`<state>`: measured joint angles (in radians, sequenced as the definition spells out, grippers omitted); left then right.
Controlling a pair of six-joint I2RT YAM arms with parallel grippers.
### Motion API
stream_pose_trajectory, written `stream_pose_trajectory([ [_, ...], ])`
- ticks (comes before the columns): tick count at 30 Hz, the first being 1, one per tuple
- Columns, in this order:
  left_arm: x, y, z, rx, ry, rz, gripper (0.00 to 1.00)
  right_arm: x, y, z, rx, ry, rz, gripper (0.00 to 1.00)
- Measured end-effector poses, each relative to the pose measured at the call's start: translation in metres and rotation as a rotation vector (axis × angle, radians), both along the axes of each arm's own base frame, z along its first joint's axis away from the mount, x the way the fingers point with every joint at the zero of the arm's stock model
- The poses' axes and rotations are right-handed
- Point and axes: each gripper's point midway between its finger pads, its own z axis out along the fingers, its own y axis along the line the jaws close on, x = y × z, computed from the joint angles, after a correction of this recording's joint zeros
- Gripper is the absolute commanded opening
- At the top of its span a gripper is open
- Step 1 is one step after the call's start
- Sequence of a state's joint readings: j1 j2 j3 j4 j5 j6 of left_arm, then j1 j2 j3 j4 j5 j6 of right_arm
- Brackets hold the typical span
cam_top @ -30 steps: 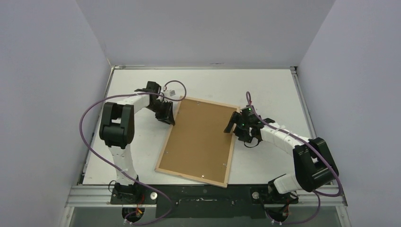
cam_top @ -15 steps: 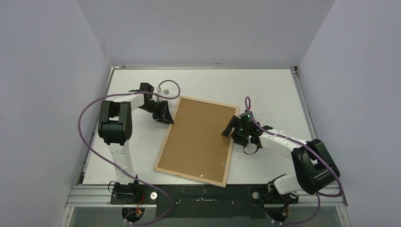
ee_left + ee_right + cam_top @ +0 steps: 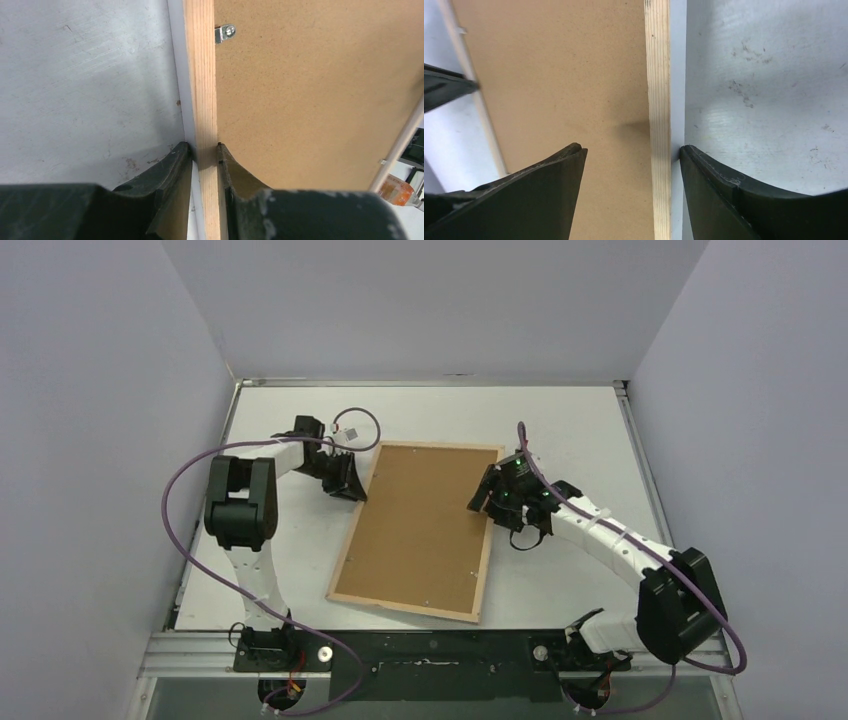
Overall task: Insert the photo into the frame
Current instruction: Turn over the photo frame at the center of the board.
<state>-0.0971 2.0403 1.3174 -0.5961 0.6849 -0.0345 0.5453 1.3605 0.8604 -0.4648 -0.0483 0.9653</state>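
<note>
The frame (image 3: 400, 609) of pale wood lies tilted, its right side off the table, back up, with the brown backing panel (image 3: 420, 530) filling it. My left gripper (image 3: 345, 485) is shut on its left bar (image 3: 200, 75), one finger on the outer side and one against the backing (image 3: 310, 90). My right gripper (image 3: 484, 502) straddles the right bar (image 3: 658, 75), open. Its outer finger (image 3: 704, 170) sits close against the bar. The inner finger (image 3: 559, 170) hangs well apart over the backing (image 3: 564, 75). The photo is hidden.
A small metal tab (image 3: 225, 33) holds the backing at the left bar. Purple cables (image 3: 185, 480) loop off both arms. Grey walls close in the white table (image 3: 560, 420) on three sides, and a black rail (image 3: 430, 650) runs along the near edge.
The frame has turned a little, its far right corner swinging away from me. My right gripper followed the right bar and its jaws have narrowed. The left gripper kept its hold.
</note>
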Motion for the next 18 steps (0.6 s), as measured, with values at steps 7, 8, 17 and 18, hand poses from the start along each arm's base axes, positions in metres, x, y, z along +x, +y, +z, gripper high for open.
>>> stream_pose_trajectory([
  [7,0.007,0.002,0.0,0.013,-0.029,0.009,0.0,0.02,0.012,0.055,0.065,-0.136,-0.02,0.69],
  [8,0.007,0.002,0.0,0.016,-0.033,0.01,0.0,0.021,0.013,0.058,0.075,-0.148,-0.021,0.69],
  [17,0.017,0.012,0.001,0.041,-0.074,0.04,0.0,0.042,0.028,0.074,0.159,-0.224,-0.056,0.69],
  [18,0.019,0.014,0.001,0.045,-0.082,0.047,0.0,0.046,0.031,0.075,0.169,-0.235,-0.06,0.69],
])
